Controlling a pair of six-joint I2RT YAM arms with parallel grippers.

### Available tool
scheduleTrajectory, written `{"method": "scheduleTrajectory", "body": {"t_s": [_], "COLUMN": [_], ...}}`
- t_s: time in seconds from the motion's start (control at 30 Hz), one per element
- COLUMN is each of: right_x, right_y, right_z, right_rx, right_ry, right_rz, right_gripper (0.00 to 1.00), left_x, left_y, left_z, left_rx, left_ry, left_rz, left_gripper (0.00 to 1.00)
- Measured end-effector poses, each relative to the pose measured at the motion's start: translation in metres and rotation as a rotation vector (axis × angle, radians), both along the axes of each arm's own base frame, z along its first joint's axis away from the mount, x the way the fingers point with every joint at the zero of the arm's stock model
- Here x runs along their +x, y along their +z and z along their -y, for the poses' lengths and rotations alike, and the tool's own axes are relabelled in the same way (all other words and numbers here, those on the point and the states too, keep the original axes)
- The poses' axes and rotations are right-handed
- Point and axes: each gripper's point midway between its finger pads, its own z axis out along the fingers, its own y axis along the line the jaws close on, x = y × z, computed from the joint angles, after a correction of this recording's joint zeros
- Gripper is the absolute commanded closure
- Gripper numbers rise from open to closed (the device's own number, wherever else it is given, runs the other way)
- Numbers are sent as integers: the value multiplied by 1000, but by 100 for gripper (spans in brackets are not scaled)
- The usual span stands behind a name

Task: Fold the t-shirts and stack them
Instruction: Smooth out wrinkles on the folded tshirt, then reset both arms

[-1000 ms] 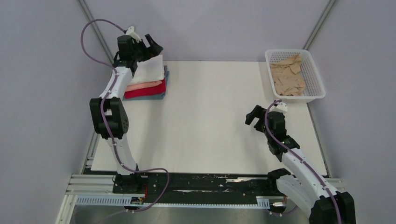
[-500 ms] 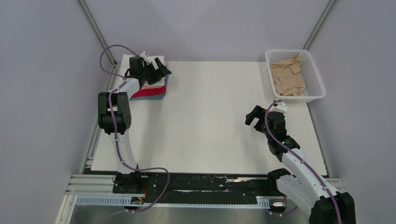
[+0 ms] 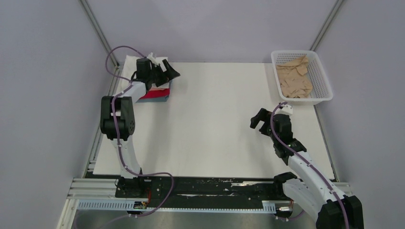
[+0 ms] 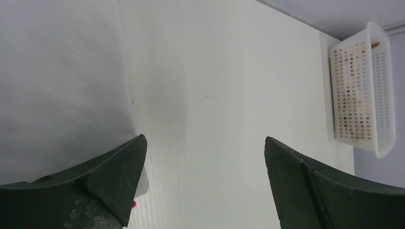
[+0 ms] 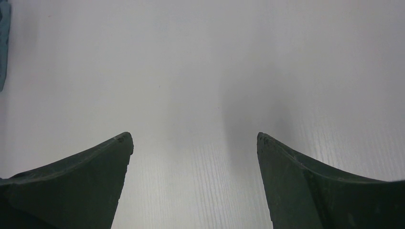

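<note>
A stack of folded t-shirts lies at the far left of the table, with white [image 3: 128, 64] on top, then red [image 3: 156, 94] and grey-blue [image 3: 164, 98]. My left arm covers most of the stack and hides all but a strip of the salmon-pink layer. My left gripper [image 3: 172, 69] is open and empty over the stack's right edge. In the left wrist view [image 4: 204, 143] the white shirt [image 4: 57, 86] fills the left side. A tan-beige shirt [image 3: 295, 78] lies crumpled in the basket. My right gripper [image 3: 256, 119] is open and empty above bare table, as the right wrist view [image 5: 195, 138] shows.
The white lattice basket [image 3: 329, 97] stands at the far right corner and also shows in the left wrist view [image 4: 382, 95]. A grey-blue cloth edge [image 5: 3, 43] shows at the left border of the right wrist view. Grey walls enclose the table.
My left gripper has swung from behind the stack forward and to the right, coming down over the stack's right edge. The right arm has not moved.
</note>
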Motion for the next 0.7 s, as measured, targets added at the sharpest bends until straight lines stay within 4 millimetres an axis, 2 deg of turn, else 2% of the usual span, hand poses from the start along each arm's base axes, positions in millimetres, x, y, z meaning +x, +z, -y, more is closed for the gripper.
{"method": "scheduleTrajectory", "body": {"t_s": [0.1, 0.2, 0.33, 0.43, 0.5, 0.57, 0.63, 0.67, 0.7], "right_x": [-1, -1, -2, -4, -5, -6, -7, -8, -8], "right_y": [2, 8, 18, 21, 23, 25, 27, 27, 28], "right_z": [0, 1, 1, 2, 3, 3, 4, 5, 5], "right_rx": [1, 7, 22, 29, 30, 33, 35, 34, 33], "right_ry": [0, -1, -7, -16, -17, -18, -22, -25, -27], "right_rz": [5, 26, 61, 69, 73, 80, 86, 87, 89], "right_gripper": [0, 0, 0, 0, 0, 0, 0, 0, 0], "left_x": [-16, -49, -116, -163, -183, -198, -210, -221, -225], "left_y": [29, 75, 150, 181, 181, 165, 138, 114, 106], "left_z": [9, 26, 45, 41, 26, 10, -3, -12, -15], "left_rx": [22, 58, 87, 95, 113, 143, 176, 206, 216], "left_ry": [-7, -22, -21, 26, 94, 157, 203, 227, 232], "left_rz": [33, 111, 285, 363, 367, 330, 272, 218, 197], "left_gripper": [0, 0, 0, 0, 0, 0, 0, 0, 0]}}
